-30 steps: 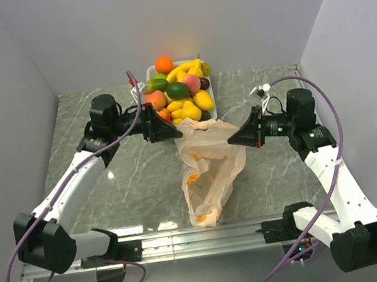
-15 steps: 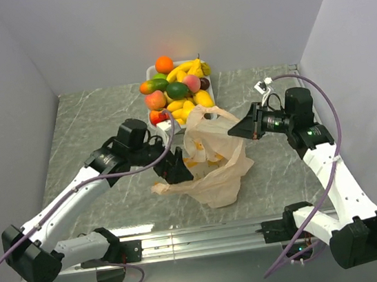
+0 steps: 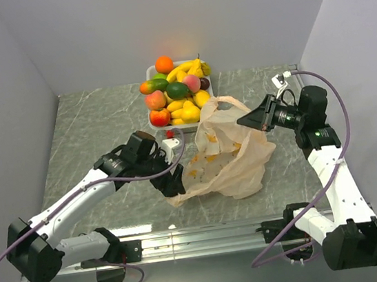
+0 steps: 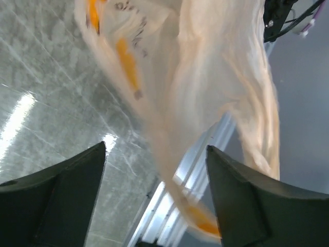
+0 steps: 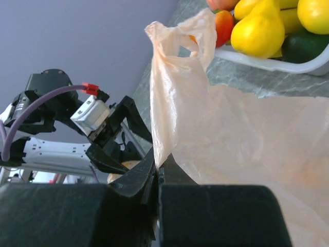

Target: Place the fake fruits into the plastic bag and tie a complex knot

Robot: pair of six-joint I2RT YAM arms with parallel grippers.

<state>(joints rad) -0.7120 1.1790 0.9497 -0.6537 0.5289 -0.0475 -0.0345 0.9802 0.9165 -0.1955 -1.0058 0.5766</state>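
Note:
The plastic bag (image 3: 232,156), pale peach with orange print, lies spread in the middle of the table. My right gripper (image 3: 243,121) is shut on its upper right edge and holds it raised; in the right wrist view the jaws (image 5: 158,163) pinch the bag (image 5: 247,134) and one handle (image 5: 180,36) stands up. My left gripper (image 3: 177,183) is open at the bag's lower left edge; in the left wrist view (image 4: 155,149) the blurred bag (image 4: 205,77) hangs between its wide-open fingers. The fake fruits (image 3: 178,90) are piled behind the bag and also show in the right wrist view (image 5: 259,31).
The fruits lie in a white tray (image 3: 149,71) at the back centre, its rim also in the right wrist view (image 5: 288,64). Grey walls stand close on the left, right and back. A metal rail (image 3: 201,238) runs along the near table edge.
My left gripper left the tray and came down to the bag's lower left edge. My right gripper moved right and back, pulling the bag rightward and spreading it wider.

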